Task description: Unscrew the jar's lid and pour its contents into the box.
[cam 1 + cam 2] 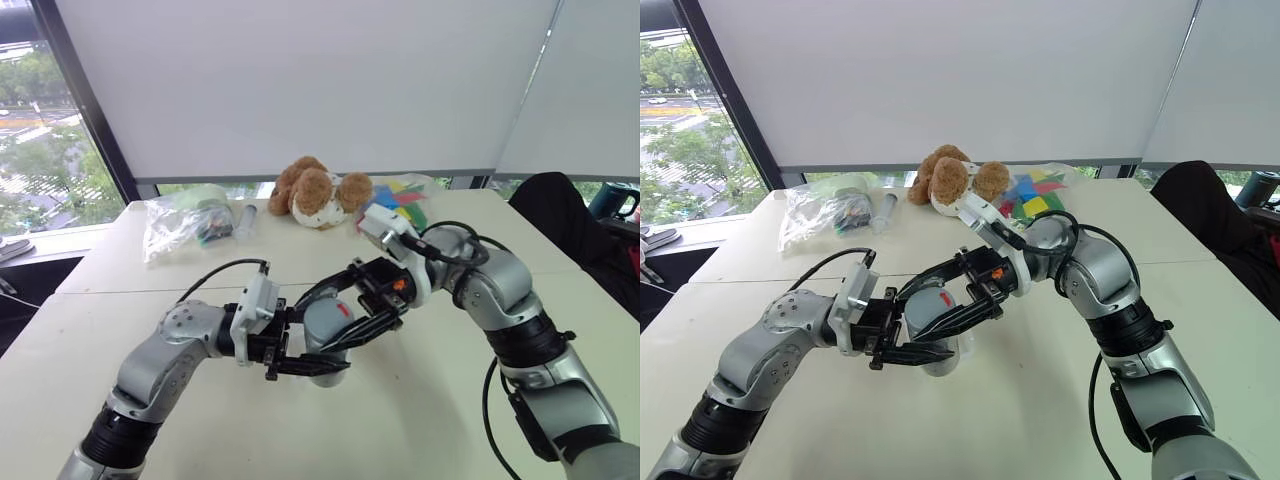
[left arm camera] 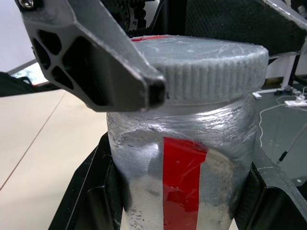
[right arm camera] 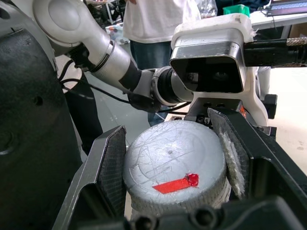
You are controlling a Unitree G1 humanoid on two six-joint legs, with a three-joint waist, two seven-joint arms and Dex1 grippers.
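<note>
1. Fingers of the right gripper (image 3: 170, 191) straddle the lid (image 3: 173, 167), one on each side of its ribbed rim; whether both pads bite is hard to tell.
2. Below them, the left gripper (image 1: 320, 350) is pressed shut on the jar (image 2: 182, 177), one finger against each side of its body.
3. Jar and lid hang in the air between the two hands, above the table (image 1: 400, 420), long axis roughly upright.
4. Unscrewing therefore turns on the right hand swinging sideways around that axis.
5. Both forearms reach inward, elbows wide, wrists bent toward each other.
</note>
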